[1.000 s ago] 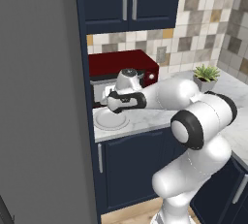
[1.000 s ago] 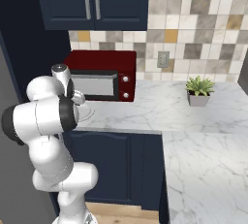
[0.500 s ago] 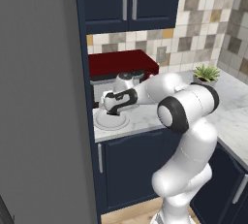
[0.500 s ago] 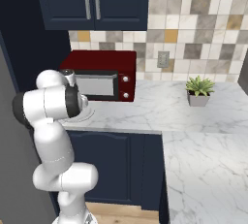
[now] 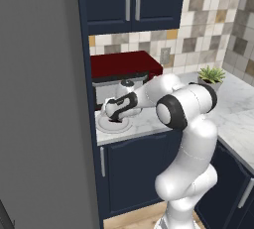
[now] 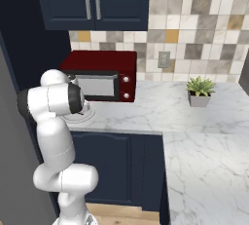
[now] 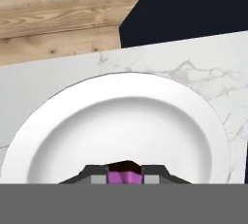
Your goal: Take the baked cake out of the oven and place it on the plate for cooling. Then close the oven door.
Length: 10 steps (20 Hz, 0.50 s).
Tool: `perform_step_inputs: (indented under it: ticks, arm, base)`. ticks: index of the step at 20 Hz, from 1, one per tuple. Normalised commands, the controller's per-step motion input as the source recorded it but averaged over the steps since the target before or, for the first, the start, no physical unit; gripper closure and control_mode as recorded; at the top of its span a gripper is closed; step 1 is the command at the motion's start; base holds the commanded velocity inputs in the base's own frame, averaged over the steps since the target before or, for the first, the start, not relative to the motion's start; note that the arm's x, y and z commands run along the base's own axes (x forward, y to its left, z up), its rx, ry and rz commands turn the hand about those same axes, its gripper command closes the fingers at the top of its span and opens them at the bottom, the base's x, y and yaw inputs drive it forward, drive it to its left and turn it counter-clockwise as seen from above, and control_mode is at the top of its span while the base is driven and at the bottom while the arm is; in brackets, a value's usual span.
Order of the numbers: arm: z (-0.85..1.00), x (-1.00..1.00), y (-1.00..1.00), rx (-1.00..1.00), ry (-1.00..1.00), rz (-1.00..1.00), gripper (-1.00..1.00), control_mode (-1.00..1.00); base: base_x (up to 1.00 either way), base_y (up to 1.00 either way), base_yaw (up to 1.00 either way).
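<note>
Cake [image 7: 125,175] looks small, soft and crumbly, so the claw [image 7: 125,178] hovering over the plate [image 7: 58,136], clenched on it, should keep pinching its sides gently.

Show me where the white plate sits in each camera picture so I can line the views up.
Left base view: the plate lies left of centre on the marble counter, under the hand.
Right base view: a sliver of its rim shows at left, beside the arm.
Hand view: it spans the middle, bowl bare.
Shared landmark: the red microwave just behind it.
</note>
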Motion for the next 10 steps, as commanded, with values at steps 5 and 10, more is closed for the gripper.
perform_step_inputs:
  ticks: [5, 10]
  arm:
    - [-0.35, 0.00, 0.01, 0.00, 0.00, 0.04, 1.00, -1.00]
    - [-0.43, 0.00, 0.02, 0.00, 0.00, 0.04, 1.00, -1.00]
  base:
    - [0.00, 0.00, 0.00]
    - [0.00, 0.00, 0.00]
